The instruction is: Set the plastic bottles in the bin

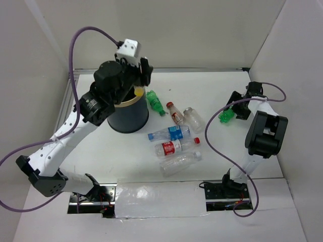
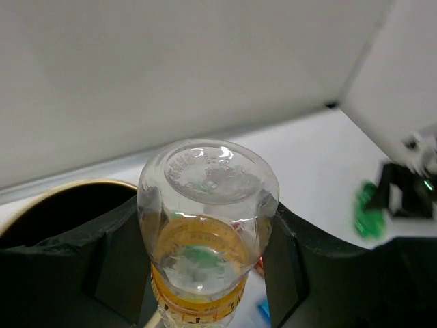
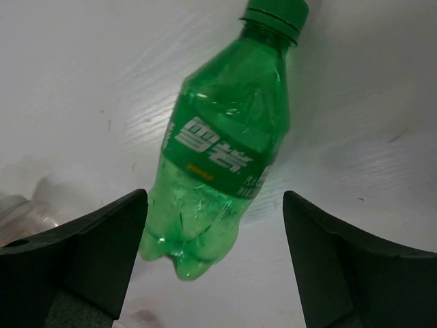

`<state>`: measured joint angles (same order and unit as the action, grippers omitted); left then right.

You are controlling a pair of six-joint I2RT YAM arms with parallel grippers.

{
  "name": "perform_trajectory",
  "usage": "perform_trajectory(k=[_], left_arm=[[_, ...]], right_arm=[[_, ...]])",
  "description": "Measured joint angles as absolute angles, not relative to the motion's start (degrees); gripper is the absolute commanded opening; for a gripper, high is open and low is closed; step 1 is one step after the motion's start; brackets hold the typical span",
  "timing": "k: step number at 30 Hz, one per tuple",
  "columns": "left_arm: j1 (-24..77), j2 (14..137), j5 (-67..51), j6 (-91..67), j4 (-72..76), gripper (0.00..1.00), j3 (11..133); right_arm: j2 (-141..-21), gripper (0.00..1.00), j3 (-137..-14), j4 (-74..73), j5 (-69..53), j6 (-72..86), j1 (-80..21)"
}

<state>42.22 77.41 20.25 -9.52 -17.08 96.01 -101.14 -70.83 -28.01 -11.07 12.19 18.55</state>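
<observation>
From above, our left gripper hovers over the bin at ten o'clock on the table. Left wrist: its jaws clamp a yellow-labelled bottle above the bin's mouth, so we judge release is next. Right wrist: our right gripper stands wide astride a green bottle, cap toward one o'clock, untouched; it needs closing.

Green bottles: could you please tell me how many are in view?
2. One green bottle lies beside the bin; the other green bottle lies between the open fingers of the right end effector. More may be hidden inside the bin.
</observation>
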Motion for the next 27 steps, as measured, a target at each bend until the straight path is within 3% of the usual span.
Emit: perform_trajectory(k=[6, 8, 10, 13, 14, 15, 17, 18, 21, 27], left_arm=[[32.8, 84.6, 28.1, -6.2, -7.0, 0.18, 96.2], [30.7, 87.4, 30.9, -6.0, -5.2, 0.32, 95.2], [28.7, 89.4, 33.5, -6.0, -4.8, 0.40, 93.3], [26.5, 91.6, 35.5, -6.2, -5.7, 0.64, 91.3], [26.1, 91.9, 35.8, -6.2, -5.7, 0.72, 90.7], [25.6, 92.0, 35.9, -6.2, -5.8, 0.86, 89.9], [25.1, 91.9, 35.9, -6.3, -5.9, 0.99, 88.4], [25.0, 91.6, 35.7, -6.5, -5.9, 0.99, 87.6], [25.1, 90.3, 35.2, -6.3, -6.8, 0.99, 85.4], [31.4, 79.9, 30.7, -4.2, -9.1, 0.99, 81.7]], right_arm=[[-106.3, 0.86, -70.8, -26.9, -10.0, 15.0, 18.8], [-107.2, 0.85, -70.8, -26.1, -9.9, 15.4, 18.8], [-108.1, 0.81, -70.9, -25.6, -9.9, 15.7, 18.8], [-108.7, 0.77, -71.1, -24.3, -10.0, 16.1, 18.8], [-108.8, 0.71, -71.1, -24.1, -9.9, 16.1, 18.8], [-108.9, 0.66, -71.1, -23.8, -10.0, 16.3, 18.8], [-109.0, 0.52, -71.1, -23.5, -10.3, 16.6, 18.9], [-109.0, 0.38, -71.1, -23.3, -10.6, 16.7, 18.9], [-109.0, 0.23, -71.7, -23.3, -12.3, 15.7, 18.9], [-108.5, 0.15, -79.4, -28.7, -19.8, 6.5, 17.2]])
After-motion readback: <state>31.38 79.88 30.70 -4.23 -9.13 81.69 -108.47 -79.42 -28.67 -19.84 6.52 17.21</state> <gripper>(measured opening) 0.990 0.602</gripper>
